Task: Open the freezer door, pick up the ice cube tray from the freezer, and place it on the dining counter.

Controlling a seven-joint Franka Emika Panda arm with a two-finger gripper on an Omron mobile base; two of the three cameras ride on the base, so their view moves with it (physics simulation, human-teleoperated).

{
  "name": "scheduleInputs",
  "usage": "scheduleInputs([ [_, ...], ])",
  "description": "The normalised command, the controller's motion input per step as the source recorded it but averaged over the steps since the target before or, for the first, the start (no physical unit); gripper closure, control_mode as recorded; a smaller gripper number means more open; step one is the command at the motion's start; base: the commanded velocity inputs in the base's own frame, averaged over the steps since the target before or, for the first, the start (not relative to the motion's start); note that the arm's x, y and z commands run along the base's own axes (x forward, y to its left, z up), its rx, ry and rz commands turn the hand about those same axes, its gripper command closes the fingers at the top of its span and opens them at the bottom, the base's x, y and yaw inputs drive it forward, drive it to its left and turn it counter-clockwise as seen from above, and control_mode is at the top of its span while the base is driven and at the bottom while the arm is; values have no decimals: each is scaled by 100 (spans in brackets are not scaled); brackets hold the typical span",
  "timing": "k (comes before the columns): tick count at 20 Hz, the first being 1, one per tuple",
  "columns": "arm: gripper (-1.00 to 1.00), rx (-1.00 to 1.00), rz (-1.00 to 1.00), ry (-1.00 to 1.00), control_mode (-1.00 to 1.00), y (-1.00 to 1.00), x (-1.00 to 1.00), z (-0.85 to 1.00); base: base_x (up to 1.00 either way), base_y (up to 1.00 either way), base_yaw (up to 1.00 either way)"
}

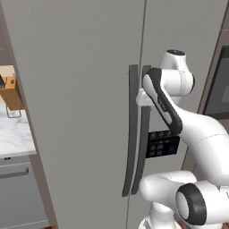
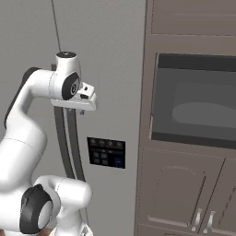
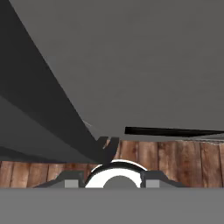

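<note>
The freezer door (image 1: 188, 31) is the right-hand grey door, with its black button panel (image 1: 162, 143) and long dark handle (image 1: 144, 152); it looks flush with its twin (image 1: 76, 112). My gripper (image 1: 142, 96) is pressed close to the upper part of that handle, wrist bent toward the door. In the hand view I look down along the door (image 3: 144, 61); the dark handle (image 3: 48, 109) runs toward the gap between my gripper's (image 3: 113, 180) spread fingertips (image 3: 72, 179), which stand open. The ice cube tray is hidden behind the door. The dining counter is out of view.
The twin door's handle (image 1: 130, 134) runs right beside the freezer handle. A small marble worktop (image 1: 13, 134) with a wooden knife block (image 1: 11, 91) stands left. Right of the fridge are a built-in oven (image 2: 196, 101) and brown cabinets (image 2: 184, 193). Wooden floor (image 3: 175, 162) lies below.
</note>
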Motion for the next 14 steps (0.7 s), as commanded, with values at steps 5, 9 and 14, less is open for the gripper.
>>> scheduleInputs([
  [5, -100, 0, 0, 0, -100, 0, -24, 0, 0, 0, 0],
  [9, -100, 0, 0, 0, -100, 1, -62, 0, 0, 0, 0],
  [14, -100, 0, 0, 0, -100, 19, -52, 0, 0, 0, 0],
])
